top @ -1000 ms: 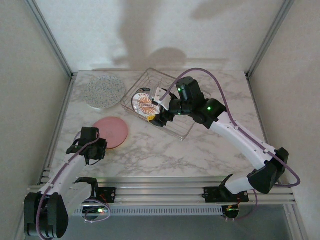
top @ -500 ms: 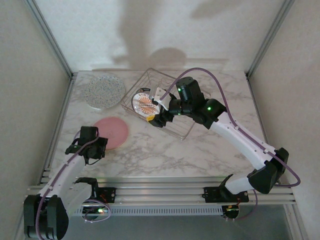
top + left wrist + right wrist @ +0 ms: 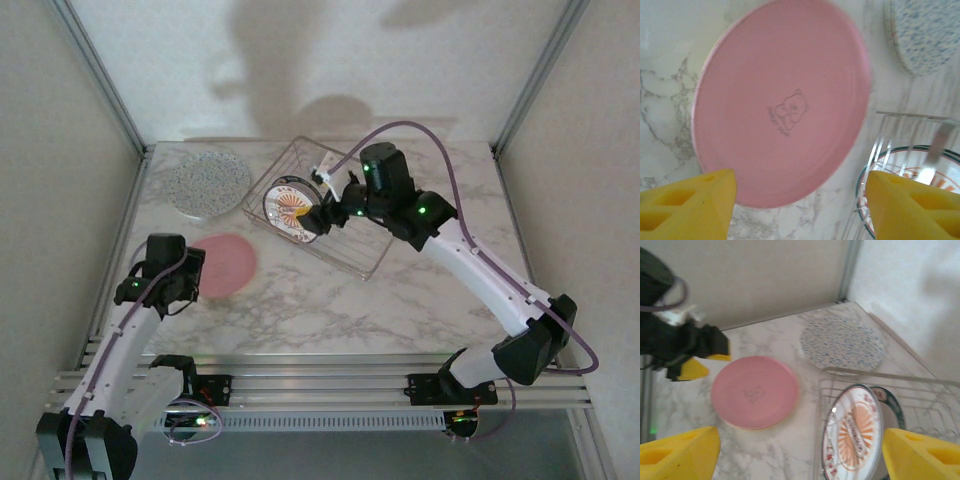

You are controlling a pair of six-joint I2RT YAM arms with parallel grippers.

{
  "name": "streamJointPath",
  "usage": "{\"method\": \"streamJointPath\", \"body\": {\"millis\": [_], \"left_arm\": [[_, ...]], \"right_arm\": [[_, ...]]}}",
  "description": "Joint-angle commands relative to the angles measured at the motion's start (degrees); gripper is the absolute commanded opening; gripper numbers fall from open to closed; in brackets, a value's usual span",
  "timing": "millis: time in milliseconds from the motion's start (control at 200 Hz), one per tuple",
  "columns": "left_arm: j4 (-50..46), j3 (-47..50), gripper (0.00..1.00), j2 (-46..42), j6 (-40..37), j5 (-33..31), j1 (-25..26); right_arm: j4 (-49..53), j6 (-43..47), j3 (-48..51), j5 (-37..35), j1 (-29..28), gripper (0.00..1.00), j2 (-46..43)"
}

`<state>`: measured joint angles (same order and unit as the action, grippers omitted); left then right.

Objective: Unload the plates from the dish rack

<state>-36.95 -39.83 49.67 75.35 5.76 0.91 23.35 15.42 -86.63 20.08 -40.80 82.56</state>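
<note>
The left pincer [image 3: 799, 200] is shown with its yellow fingers spread wide and nothing held between them. A second ago it was narrow and set low at the near rim of the plain pink round plate [image 3: 780, 100]. It is now raised and drawn back toward the left edge of the white marble counter [image 3: 330, 300]. The pink plate is left lying flat on the counter, clear of both fingers, so this plate is judged to be released and unloaded.

The right pincer [image 3: 800, 455] is held wide open. It is shifted slightly farther into the silver wire dish rack [image 3: 350, 250] than it was a second ago. The small white round plate with an orange-brown emblem [image 3: 852, 440] stands on edge in the rack, ahead of the open fingers and not yet gripped. A speckled round plate [image 3: 207, 183] lies on the counter beyond the pink one. The white plate is judged to be the next item to remove.
</note>
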Motion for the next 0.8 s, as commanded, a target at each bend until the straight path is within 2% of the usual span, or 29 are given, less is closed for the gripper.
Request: {"method": "streamJointPath", "body": {"millis": [0,120,215,335,501,601,796], "left_arm": [[-1.76,-6.17,0.69,1.41,-2.42,-4.44,-0.46],[2.33,-13.43,0.7,6.04,-7.0,-3.6,-0.03],[10.55,-18.11,0.7,10.17,-11.98,1.83,0.95],[14.89,-28.28,0.7,17.72,-19.65,5.97,5.81],[10.84,-43.57,0.7,26.9,-30.49,2.76,16.39],[11.11,-45.76,0.7,28.45,-33.31,0.63,20.85],[12.94,-45.79,0.7,28.16,-36.73,-1.4,26.3]], "right_arm": [[0.69,-5.95,-3.08,-2.93,3.52,0.84,2.2],[3.8,-9.1,-5.43,-1.6,7.07,0.83,6.22],[2.66,-11.68,-4.33,-0.65,9.06,0.81,8.88],[0.95,-12.3,-2.93,-0.12,10.3,0.78,11.87],[1.55,-9.89,-4.59,2.26,11.82,0.69,16.72],[2.39,-7.6,-5.45,3.63,12.36,0.64,19.81],[3.73,-6.66,-9.18,6.25,13.69,0.57,24.95]]}}
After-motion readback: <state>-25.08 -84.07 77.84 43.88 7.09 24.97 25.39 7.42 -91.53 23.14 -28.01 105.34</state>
